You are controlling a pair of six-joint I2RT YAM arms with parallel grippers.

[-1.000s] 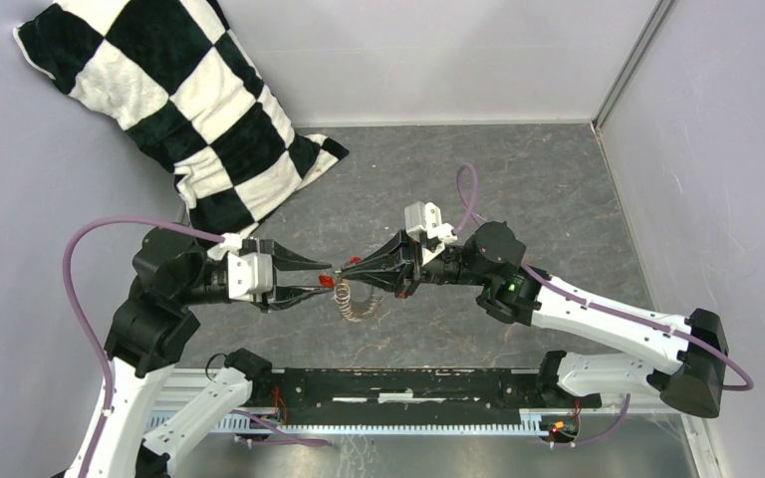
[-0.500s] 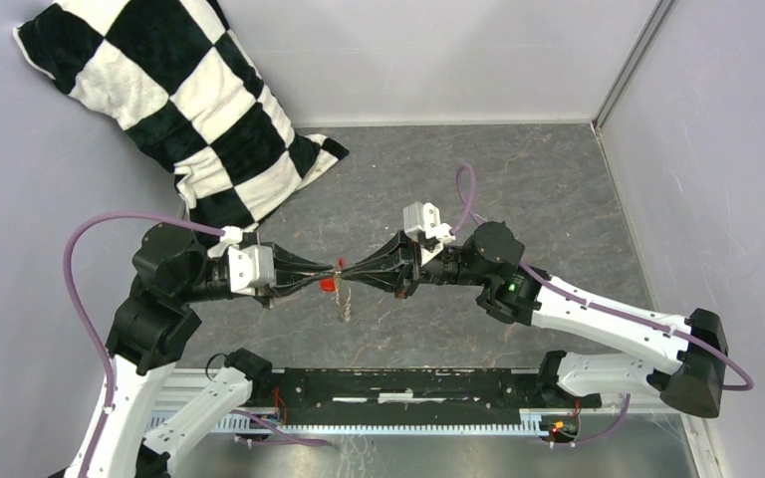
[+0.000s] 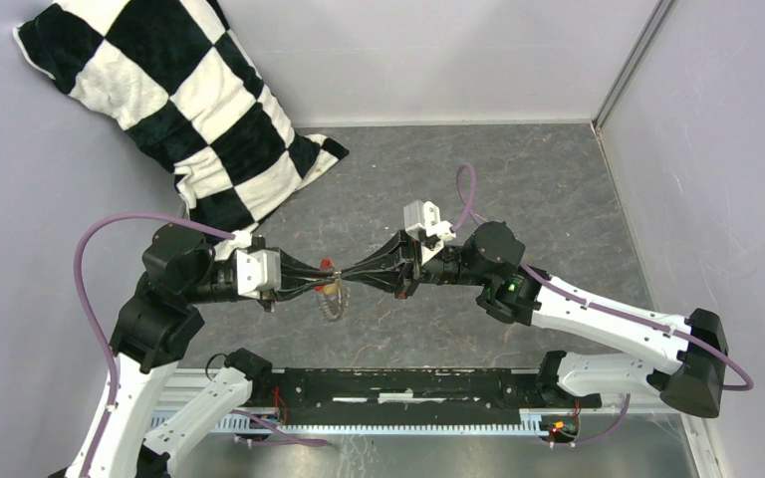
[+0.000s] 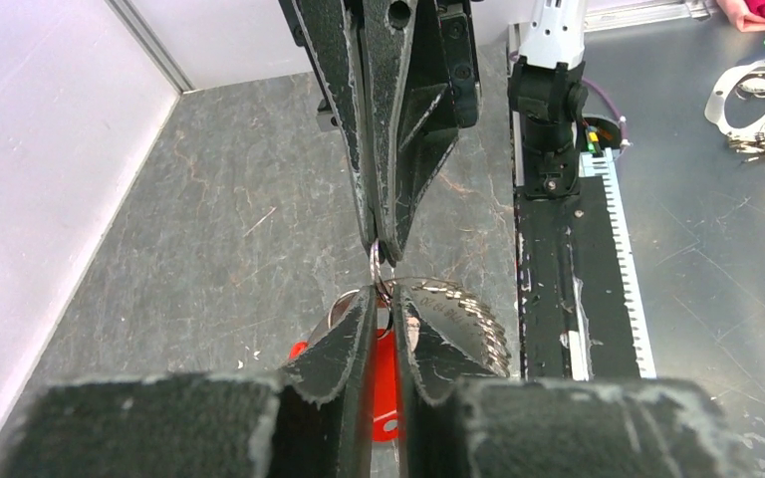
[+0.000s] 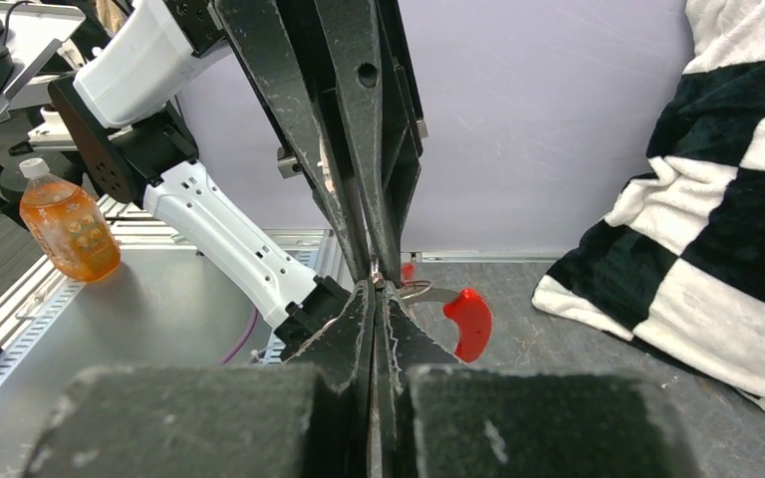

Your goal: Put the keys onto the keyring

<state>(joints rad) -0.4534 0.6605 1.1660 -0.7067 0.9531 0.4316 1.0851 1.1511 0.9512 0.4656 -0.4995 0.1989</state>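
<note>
Left tool and right tool closed tip to tip, both pinching keyring; red key dangles. Judgement: hold left steady, spread coil gently, avoid twisting.

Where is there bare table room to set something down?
Bare table lies on the far right, between the right arm, back wall and side wall, and in the near strip before the black rail. The pillow fills the far left; the centre is crowded, where left gripper and right gripper meet at the keyring.
</note>
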